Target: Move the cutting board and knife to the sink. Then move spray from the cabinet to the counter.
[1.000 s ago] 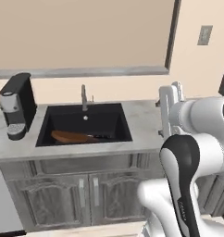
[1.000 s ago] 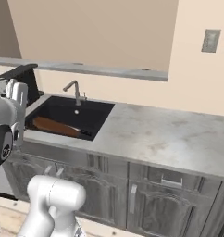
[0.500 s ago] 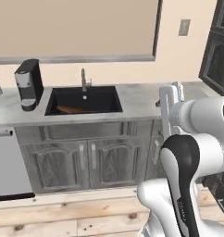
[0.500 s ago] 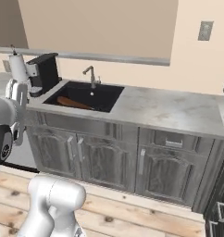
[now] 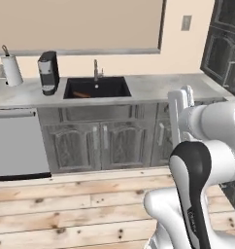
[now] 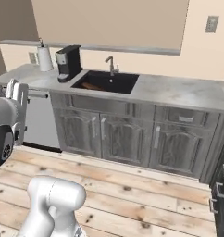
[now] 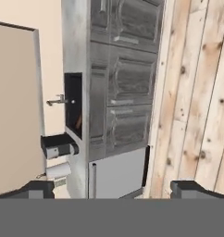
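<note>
The cutting board (image 5: 80, 94) shows as a reddish-brown sliver in the left part of the black sink (image 5: 109, 89), also seen from the other side as the board (image 6: 90, 85) in the sink (image 6: 115, 84). At this distance I cannot make out the knife. The spray is out of view. The marble counter (image 5: 153, 85) (image 6: 178, 90) runs along the wall. My gripper (image 5: 181, 93) (image 6: 17, 88) is raised in front of the base, far back from the counter, open and empty. The hand view is rolled sideways, with the open gripper (image 7: 115, 190) facing the board (image 7: 78, 121).
A black coffee machine (image 5: 48, 72) (image 6: 68, 62) and a paper towel roll (image 5: 11, 69) (image 6: 44, 58) stand left of the sink, with a faucet (image 5: 95, 70) behind it. A dishwasher front (image 5: 17, 143) sits lower left. Wooden floor (image 5: 80, 209) lies between me and the cupboards. Dark tall cabinets (image 5: 227, 44) rise at right.
The whole picture has shifted: the base has backed away from the counter, so the sink looks smaller and the floor shows. The gripper stays open and empty.
</note>
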